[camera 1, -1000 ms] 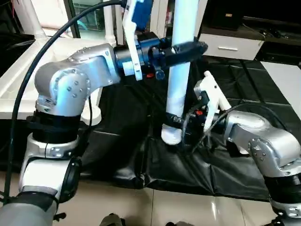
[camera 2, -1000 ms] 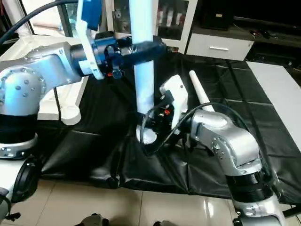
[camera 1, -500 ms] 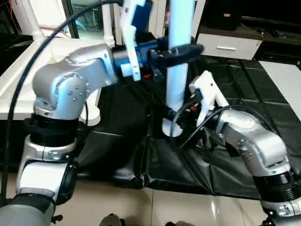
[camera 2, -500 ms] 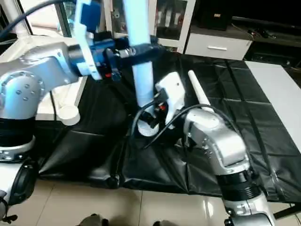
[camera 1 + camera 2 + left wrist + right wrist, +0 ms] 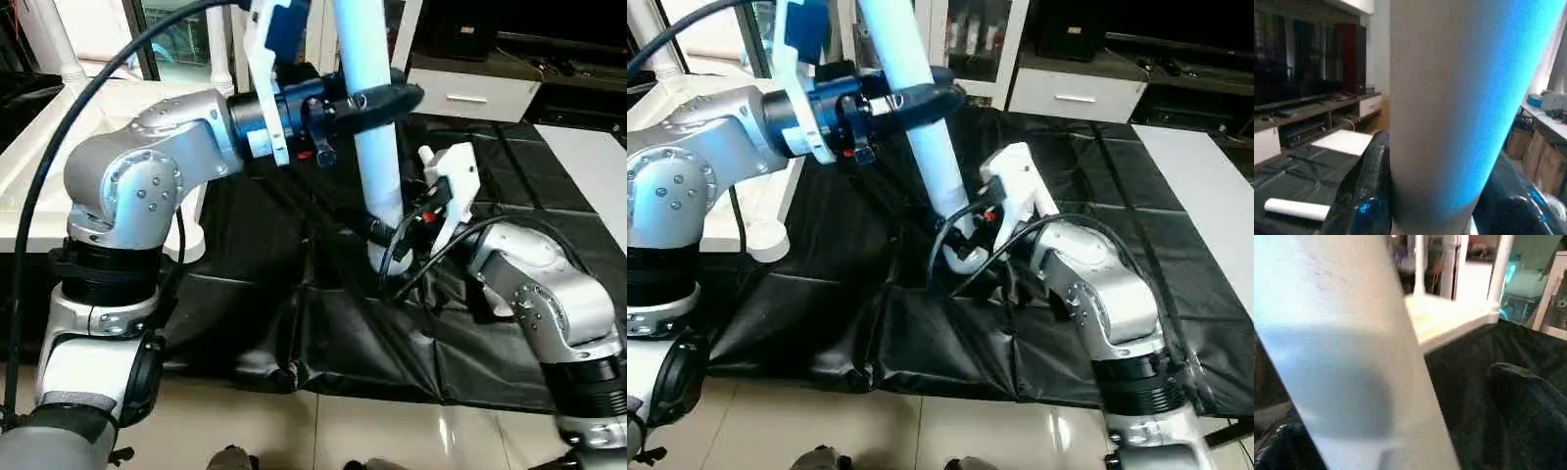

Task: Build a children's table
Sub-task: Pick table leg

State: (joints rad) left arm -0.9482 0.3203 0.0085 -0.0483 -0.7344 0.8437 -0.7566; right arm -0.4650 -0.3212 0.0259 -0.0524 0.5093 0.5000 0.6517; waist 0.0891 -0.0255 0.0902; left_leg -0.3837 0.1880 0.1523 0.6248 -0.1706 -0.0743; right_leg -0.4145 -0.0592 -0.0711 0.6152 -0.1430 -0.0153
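A long white tube leg [image 5: 377,166] of the children's table rises off the black sheet, leaning with its top to the left. My left gripper [image 5: 380,98] is shut on the leg high up, one black finger [image 5: 1359,196] on each side of it. My right gripper [image 5: 385,257] sits at the leg's lower end with its jaws open around the tube; one finger [image 5: 1520,396] stands apart from it. The white table top [image 5: 29,166] lies at the left with two legs [image 5: 1501,274] standing in it. Another leg [image 5: 1298,209] lies loose on the sheet.
The black sheet [image 5: 323,333] covers the work table and folds over its front edge. Behind stand a white cabinet with glass doors [image 5: 970,39] and a low drawer unit [image 5: 475,93]. A white panel [image 5: 588,157] lies at the right. A thick black cable [image 5: 59,166] arcs over my left arm.
The leg has tipped from upright to leaning, its lower end shifting right. My right gripper followed that end and its jaws spread wider. The left grip stays.
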